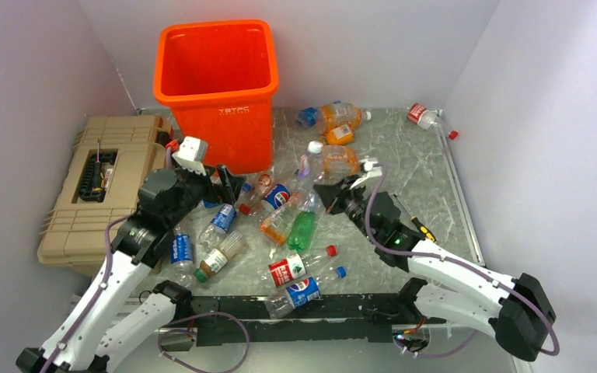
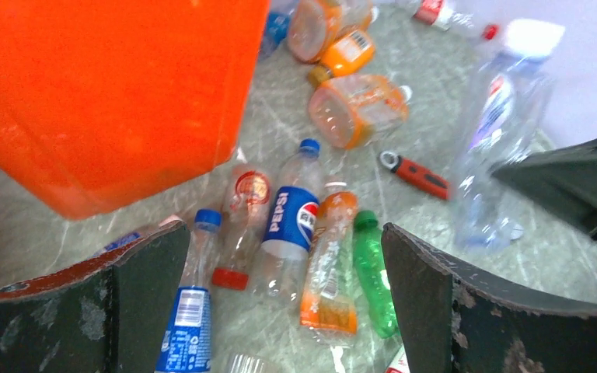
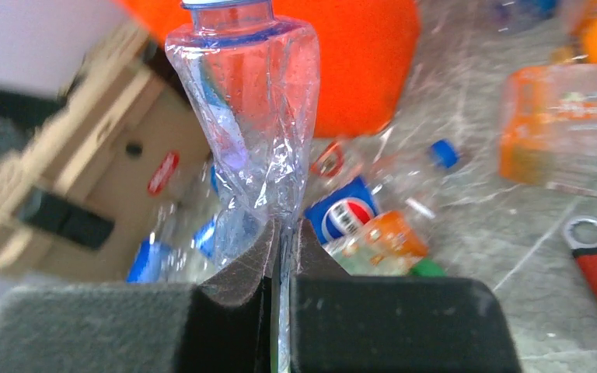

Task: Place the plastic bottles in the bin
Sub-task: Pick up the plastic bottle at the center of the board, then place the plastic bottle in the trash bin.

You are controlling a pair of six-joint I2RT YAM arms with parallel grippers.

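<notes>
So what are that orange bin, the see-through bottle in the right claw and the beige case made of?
The bin looks like moulded plastic, smooth and slightly glossy; light glows through its wall. The clear bottle is thin, soft plastic: it creases and flattens where the right gripper pinches it. The tan case seems hard matte plastic, with moulded ribs.

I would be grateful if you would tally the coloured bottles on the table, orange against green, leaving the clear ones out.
Orange bottles: 4
Green bottles: 1
Total: 5
</notes>
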